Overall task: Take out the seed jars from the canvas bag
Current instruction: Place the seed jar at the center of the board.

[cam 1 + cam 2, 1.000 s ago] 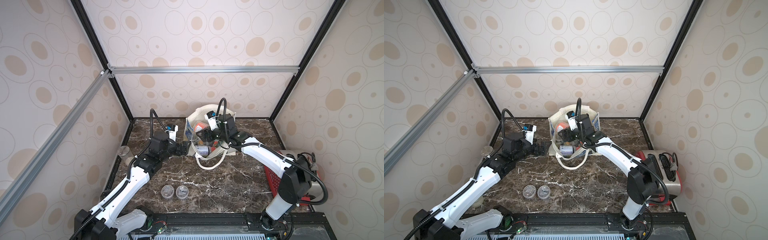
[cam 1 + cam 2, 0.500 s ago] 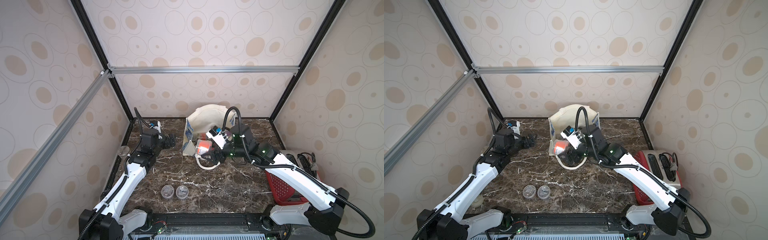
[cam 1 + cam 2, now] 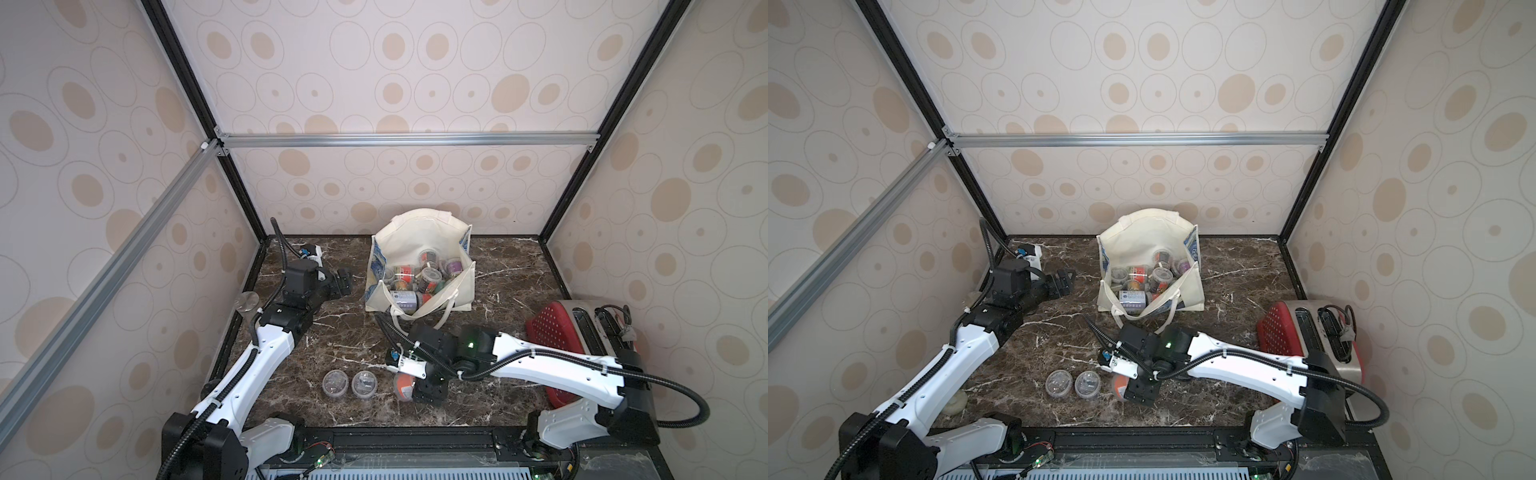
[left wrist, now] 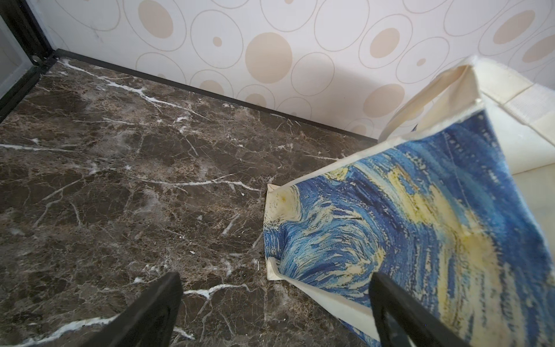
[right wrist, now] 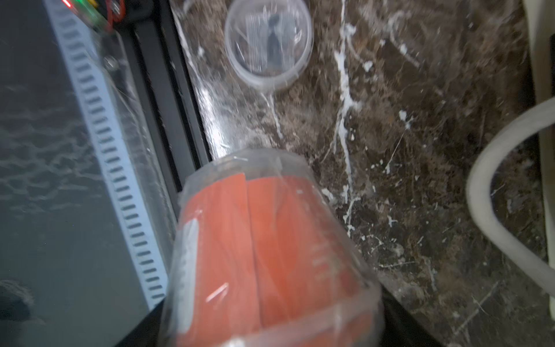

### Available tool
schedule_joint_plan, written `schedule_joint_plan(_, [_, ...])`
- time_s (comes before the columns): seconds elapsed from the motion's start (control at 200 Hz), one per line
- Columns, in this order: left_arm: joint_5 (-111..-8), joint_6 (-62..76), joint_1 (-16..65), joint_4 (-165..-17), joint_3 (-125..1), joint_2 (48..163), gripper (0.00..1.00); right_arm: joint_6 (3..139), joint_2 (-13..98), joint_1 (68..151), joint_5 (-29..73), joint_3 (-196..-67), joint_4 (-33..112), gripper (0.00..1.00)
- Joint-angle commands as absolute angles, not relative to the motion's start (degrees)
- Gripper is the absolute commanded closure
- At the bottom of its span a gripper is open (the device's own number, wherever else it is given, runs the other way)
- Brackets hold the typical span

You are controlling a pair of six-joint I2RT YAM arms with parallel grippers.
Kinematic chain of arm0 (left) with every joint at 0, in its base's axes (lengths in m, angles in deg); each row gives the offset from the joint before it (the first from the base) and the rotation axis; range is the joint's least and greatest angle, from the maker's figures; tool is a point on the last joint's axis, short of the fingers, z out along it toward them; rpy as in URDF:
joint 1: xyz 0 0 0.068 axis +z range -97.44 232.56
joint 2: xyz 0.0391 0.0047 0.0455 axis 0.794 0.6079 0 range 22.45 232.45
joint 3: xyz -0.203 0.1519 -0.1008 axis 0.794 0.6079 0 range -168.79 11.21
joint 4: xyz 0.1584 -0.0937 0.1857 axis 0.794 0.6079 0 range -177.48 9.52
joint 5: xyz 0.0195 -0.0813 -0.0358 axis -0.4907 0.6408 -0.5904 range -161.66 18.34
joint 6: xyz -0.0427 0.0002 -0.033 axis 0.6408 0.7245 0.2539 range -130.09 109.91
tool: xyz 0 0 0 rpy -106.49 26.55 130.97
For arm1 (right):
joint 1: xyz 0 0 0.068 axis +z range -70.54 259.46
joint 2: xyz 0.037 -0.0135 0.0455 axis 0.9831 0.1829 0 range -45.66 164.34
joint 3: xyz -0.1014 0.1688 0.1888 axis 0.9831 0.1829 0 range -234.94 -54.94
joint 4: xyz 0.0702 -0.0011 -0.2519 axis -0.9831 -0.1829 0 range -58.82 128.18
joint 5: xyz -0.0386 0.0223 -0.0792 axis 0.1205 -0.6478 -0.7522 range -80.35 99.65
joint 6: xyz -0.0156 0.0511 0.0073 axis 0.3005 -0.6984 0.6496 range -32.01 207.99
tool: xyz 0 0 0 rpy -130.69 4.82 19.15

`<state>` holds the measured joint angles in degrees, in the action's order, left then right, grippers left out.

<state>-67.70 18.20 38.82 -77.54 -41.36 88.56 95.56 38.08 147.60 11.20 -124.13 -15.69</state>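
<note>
Pinching a red-labelled seed jar in my right gripper, near two clear jars on the marble table; my left gripper stands spread wide beside the canvas bag.

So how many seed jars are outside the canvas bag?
3. Two clear jars stand side by side at the table's front edge; a red-labelled jar is in the right pincer beside them. Others may hide behind the arms.
</note>
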Motion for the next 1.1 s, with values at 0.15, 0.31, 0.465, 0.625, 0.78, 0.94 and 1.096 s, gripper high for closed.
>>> schedule_joint_plan(0.15, [-67.8,18.5,40.0,-76.4,-40.5,86.5,0.02,98.7,48.1,150.9,-2.5,-127.6,-23.2,0.37])
schedule_joint_plan(0.31, [-67.9,18.4,40.2,-76.4,-39.9,85.8,0.02,99.0,51.6,150.9,-3.8,-128.1,-19.4,0.35])
schedule_joint_plan(0.465, [-67.4,17.2,40.2,-76.3,-40.0,85.7,0.02,98.7,55.6,150.9,-3.8,-129.0,-16.9,0.29])
schedule_joint_plan(0.625, [-66.3,15.9,40.2,-75.9,-40.4,85.2,0.02,96.7,53.7,150.9,-0.1,-127.6,-13.1,0.16])
schedule_joint_plan(0.78, [-62.3,16.1,40.3,-77.0,-40.9,84.4,0.02,93.9,47.4,149.8,5.2,-124.8,-8.8,0.07])
schedule_joint_plan(0.94, [-58.4,17.0,40.3,-78.4,-42.1,84.3,0.02,91.8,40.6,147.9,9.3,-123.2,-6.2,0.05])
schedule_joint_plan(1.096, [-53.3,17.6,40.1,-80.1,-43.8,85.0,0.02,88.0,34.0,143.9,9.8,-126.6,-5.7,0.04])
